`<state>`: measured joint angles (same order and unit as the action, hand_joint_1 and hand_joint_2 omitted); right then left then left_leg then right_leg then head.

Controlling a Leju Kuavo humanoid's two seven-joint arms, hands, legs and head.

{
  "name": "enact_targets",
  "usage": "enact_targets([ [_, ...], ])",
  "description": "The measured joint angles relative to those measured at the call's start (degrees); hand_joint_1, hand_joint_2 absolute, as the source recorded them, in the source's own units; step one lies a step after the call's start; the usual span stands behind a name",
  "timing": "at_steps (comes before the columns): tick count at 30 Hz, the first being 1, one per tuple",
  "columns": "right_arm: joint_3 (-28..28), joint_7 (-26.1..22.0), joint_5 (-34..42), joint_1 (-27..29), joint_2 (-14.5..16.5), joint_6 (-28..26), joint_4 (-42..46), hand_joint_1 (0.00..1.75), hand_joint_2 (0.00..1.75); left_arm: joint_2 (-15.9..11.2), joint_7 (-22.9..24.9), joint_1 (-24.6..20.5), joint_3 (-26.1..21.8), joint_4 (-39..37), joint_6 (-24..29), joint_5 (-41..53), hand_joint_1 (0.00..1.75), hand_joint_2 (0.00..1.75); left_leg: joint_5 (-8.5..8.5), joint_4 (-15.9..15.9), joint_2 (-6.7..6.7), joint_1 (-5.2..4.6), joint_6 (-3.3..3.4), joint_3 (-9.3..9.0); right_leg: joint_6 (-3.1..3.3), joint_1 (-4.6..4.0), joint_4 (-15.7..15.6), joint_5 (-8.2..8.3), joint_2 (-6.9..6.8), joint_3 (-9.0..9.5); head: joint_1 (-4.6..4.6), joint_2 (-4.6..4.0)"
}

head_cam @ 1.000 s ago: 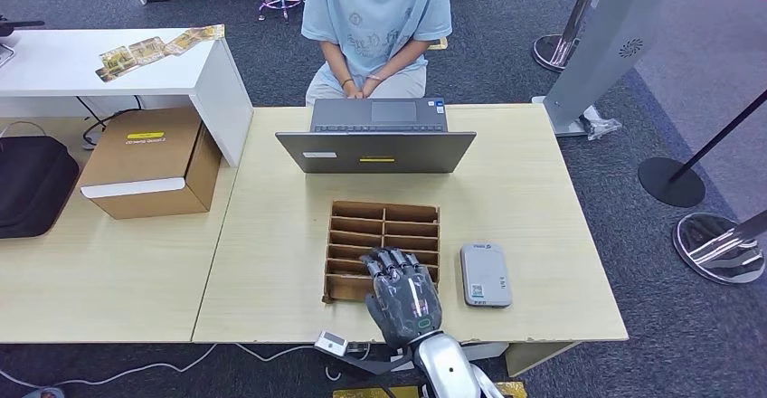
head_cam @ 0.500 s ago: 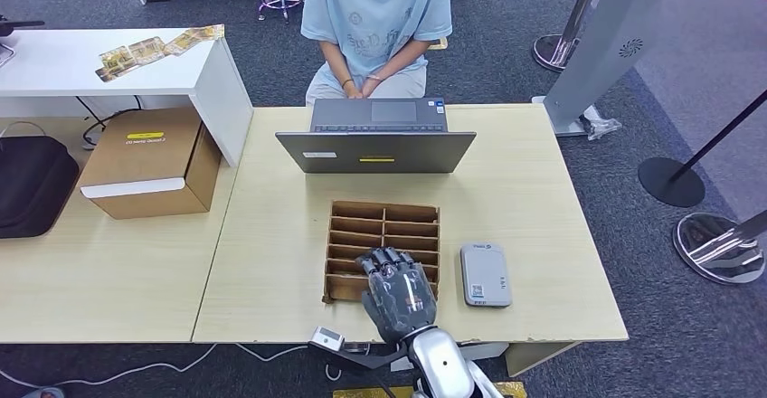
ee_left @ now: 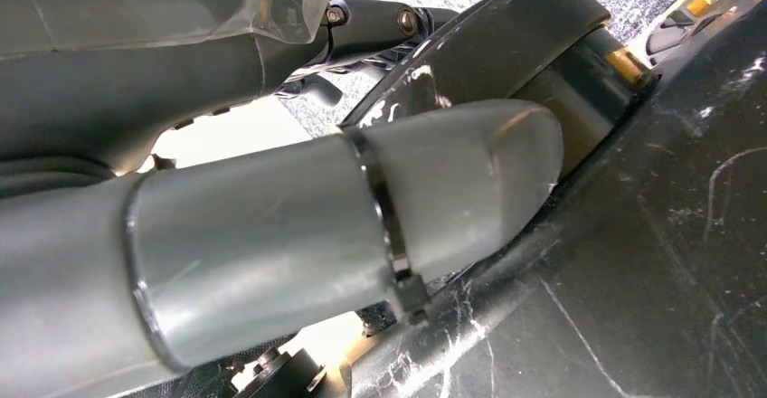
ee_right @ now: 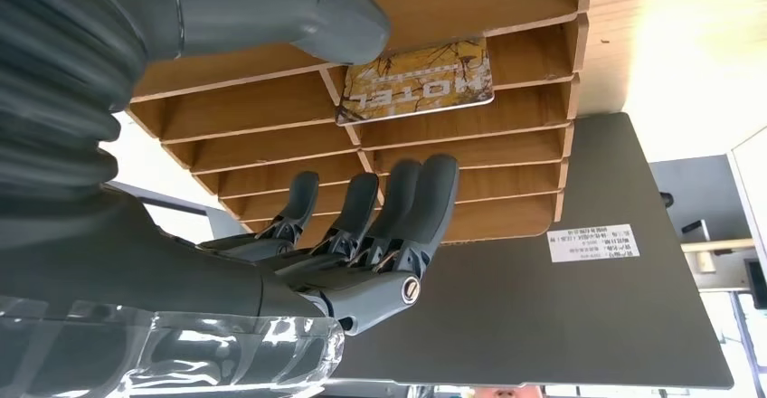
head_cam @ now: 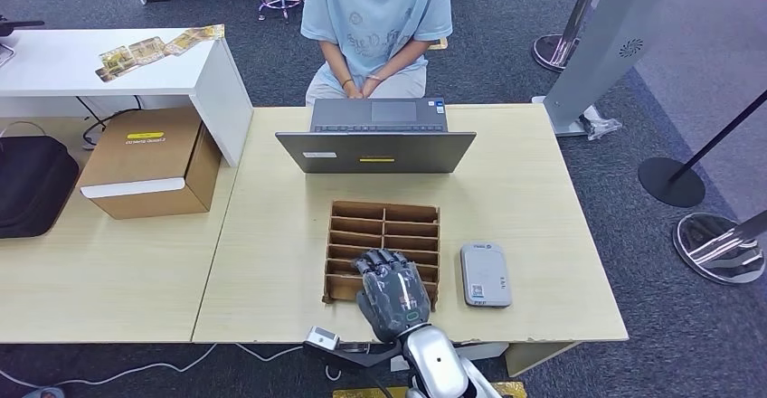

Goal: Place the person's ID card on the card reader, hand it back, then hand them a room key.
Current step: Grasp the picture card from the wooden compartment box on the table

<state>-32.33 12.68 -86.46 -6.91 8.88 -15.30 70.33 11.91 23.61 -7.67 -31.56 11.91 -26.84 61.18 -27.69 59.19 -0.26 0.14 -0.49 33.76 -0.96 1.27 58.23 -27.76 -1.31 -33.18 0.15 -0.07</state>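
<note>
Fingers [ee_right: 362,222] of the right hand [head_cam: 392,291] are spread a little and slightly curled, and they hold nothing; the thumb stands apart above them in the right wrist view. From the head view this hand hovers over the near slots of the cardboard organizer [head_cam: 383,226] and hides them. The wrist view looks under the hand and shows a room key [ee_right: 418,82] printed HOTEL lying in one slot, just beyond the fingertips and not touched. The card reader [head_cam: 485,274] lies just right of the organizer. Behind it stands a laptop [head_cam: 376,140], with a person [head_cam: 376,18] seated beyond. Of the left hand [ee_left: 271,235] I see the thick thumb, but how its fingers lie I cannot tell.
</note>
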Motion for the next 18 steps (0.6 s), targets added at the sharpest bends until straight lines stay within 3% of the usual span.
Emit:
enact_targets([
  [18,-0.8,0.6,-0.3,-1.4,0.9,-1.3,-3.4,0.93,1.75,0.0,0.0,-0.1,0.2,0.0,-0.7,0.5,0.0,0.0,0.0,0.0,-0.01,0.0,0.0,0.0,0.0,0.0,0.0,0.0,-0.01,0.0,-0.02,0.0],
])
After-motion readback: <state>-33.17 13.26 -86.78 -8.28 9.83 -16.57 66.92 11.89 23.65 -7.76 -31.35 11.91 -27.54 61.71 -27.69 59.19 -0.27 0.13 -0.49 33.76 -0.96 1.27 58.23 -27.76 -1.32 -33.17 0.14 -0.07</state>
